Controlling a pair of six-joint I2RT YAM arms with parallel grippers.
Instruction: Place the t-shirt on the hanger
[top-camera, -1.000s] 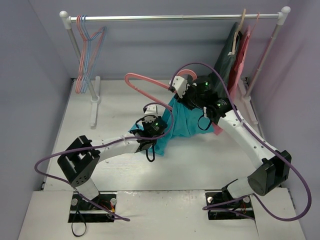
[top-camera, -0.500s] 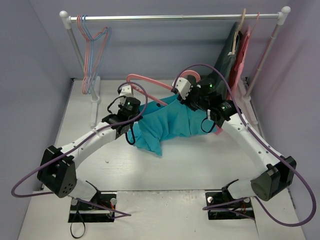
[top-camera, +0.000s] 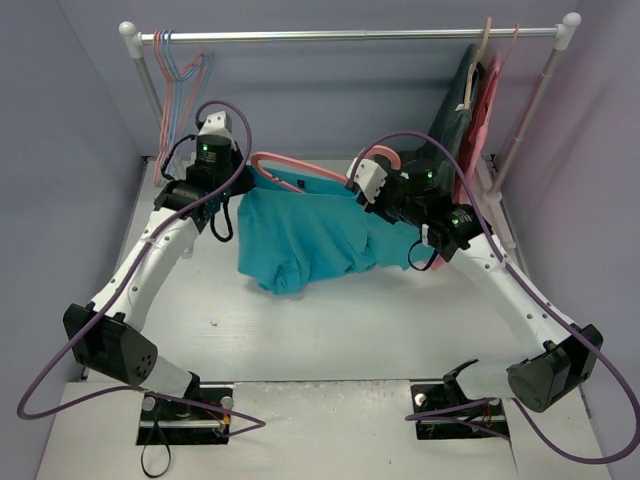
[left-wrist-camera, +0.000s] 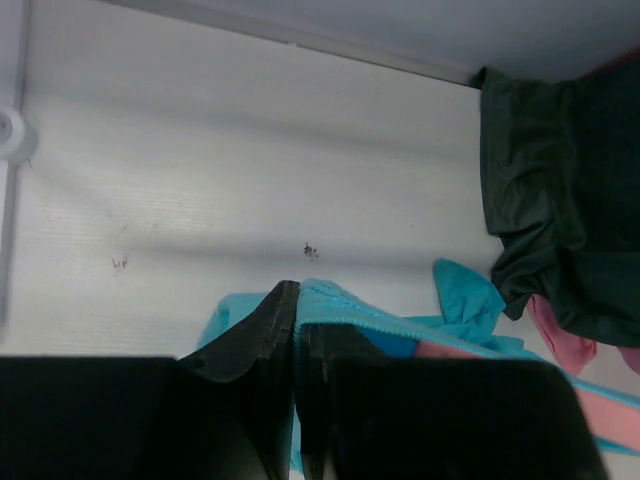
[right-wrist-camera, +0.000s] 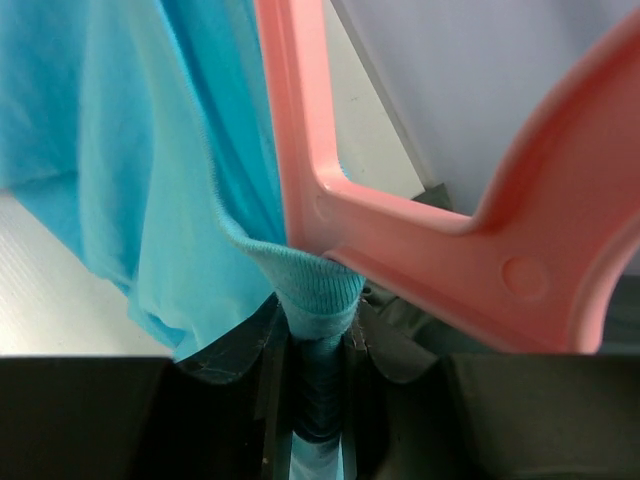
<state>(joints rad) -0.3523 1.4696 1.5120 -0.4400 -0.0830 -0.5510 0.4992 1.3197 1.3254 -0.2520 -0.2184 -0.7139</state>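
The teal t-shirt (top-camera: 300, 235) hangs spread between my two grippers, its lower part bunched on the table. The salmon-pink hanger (top-camera: 300, 168) runs along its top edge, hook near the right gripper. My left gripper (top-camera: 243, 180) is shut on the shirt's stitched edge (left-wrist-camera: 350, 305) at the hanger's left end; the left wrist view shows the jaws (left-wrist-camera: 297, 300) closed on the fabric. My right gripper (top-camera: 362, 197) is shut on the shirt's ribbed collar (right-wrist-camera: 320, 290), jaws (right-wrist-camera: 320, 335) pinching it right under the hanger (right-wrist-camera: 400, 230).
A clothes rack stands at the back, its rail (top-camera: 350, 35) overhead. Light-blue and pink hangers (top-camera: 180, 90) hang at its left. A dark grey-green garment (top-camera: 455, 120) and a pink garment (top-camera: 485, 110) hang at the right, close behind my right arm. A rack foot (top-camera: 190, 200) lies beside the left arm.
My left gripper has swung back and to the left with the shirt's edge, stretching the shirt out along the hanger. The right gripper has shifted slightly, still gripping the collar.
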